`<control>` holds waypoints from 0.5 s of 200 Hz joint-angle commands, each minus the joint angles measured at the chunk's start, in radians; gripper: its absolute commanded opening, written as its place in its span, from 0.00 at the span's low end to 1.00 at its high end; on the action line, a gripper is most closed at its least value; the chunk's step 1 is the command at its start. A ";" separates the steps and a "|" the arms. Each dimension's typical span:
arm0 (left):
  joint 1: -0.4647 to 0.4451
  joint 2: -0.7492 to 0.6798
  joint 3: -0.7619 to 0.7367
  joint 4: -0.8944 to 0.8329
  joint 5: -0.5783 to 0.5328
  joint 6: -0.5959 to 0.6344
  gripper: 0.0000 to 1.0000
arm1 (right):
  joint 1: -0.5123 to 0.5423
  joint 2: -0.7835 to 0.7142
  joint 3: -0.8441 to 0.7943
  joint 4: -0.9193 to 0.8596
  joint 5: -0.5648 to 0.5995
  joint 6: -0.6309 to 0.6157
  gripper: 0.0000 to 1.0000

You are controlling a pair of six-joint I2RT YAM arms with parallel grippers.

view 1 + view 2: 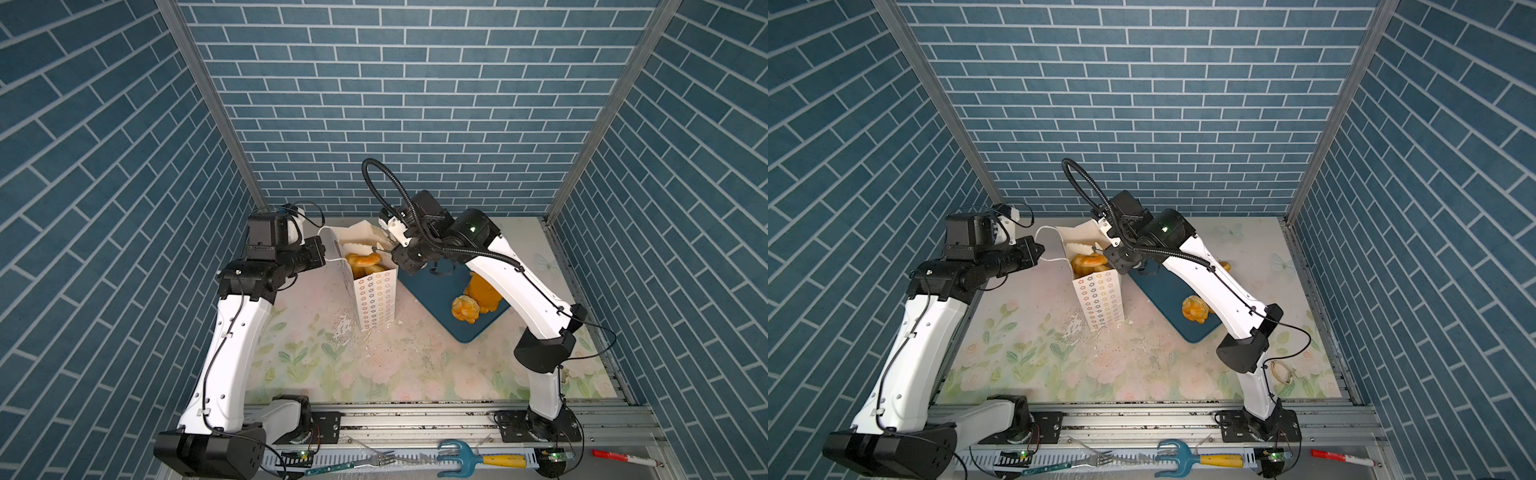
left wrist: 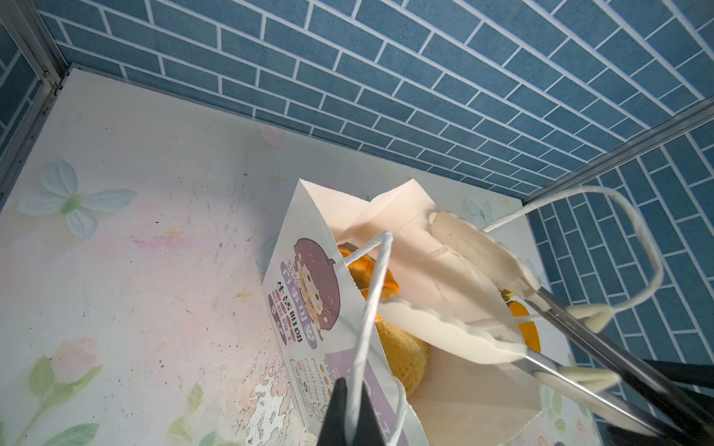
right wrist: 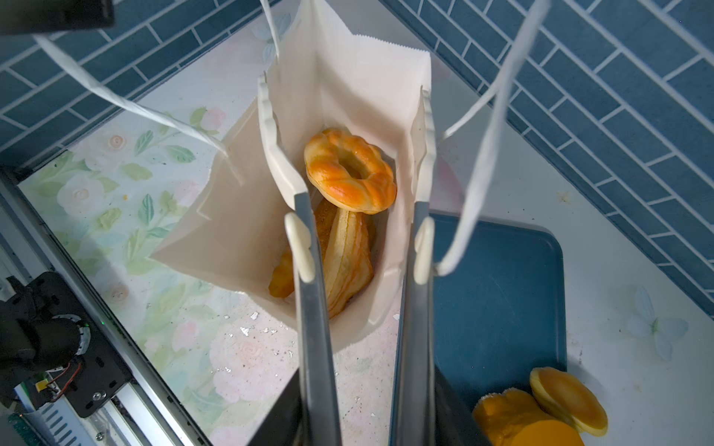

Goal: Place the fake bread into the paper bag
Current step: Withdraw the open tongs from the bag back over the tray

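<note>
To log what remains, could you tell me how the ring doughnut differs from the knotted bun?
The ring doughnut lies inside the paper bag; the knotted bun sits out on the blue tray. The ring doughnut has an open centre hole; the knotted bun is a closed lump of folds. Both are glossy golden-orange.

1. The left arm (image 1: 232, 332) rises from its base and bends at the elbow. Its forearm reaches roughly level toward the paper bag (image 1: 374, 295) from the bag's left in both top views.
2. The left gripper (image 1: 321, 250) sits just beside the bag's printed face, jaws pinched tight on the bag's cord handle (image 2: 371, 309).
3. The right arm (image 1: 519, 282) arches in from the bag's right, wrist tipped downward over the bag's mouth.
4. The right gripper (image 3: 344, 92) points long tong-like fingers (image 3: 270, 146) into the bag's mouth, spread apart near opposite walls, gripping nothing.
</note>
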 commanded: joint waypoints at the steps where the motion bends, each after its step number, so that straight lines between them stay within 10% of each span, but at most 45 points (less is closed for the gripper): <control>1: 0.004 0.000 -0.008 0.005 0.015 0.000 0.00 | 0.005 -0.098 0.013 -0.007 0.018 0.029 0.45; 100: 0.004 0.000 0.003 0.007 0.013 0.002 0.00 | -0.006 -0.274 -0.063 0.017 0.139 0.025 0.43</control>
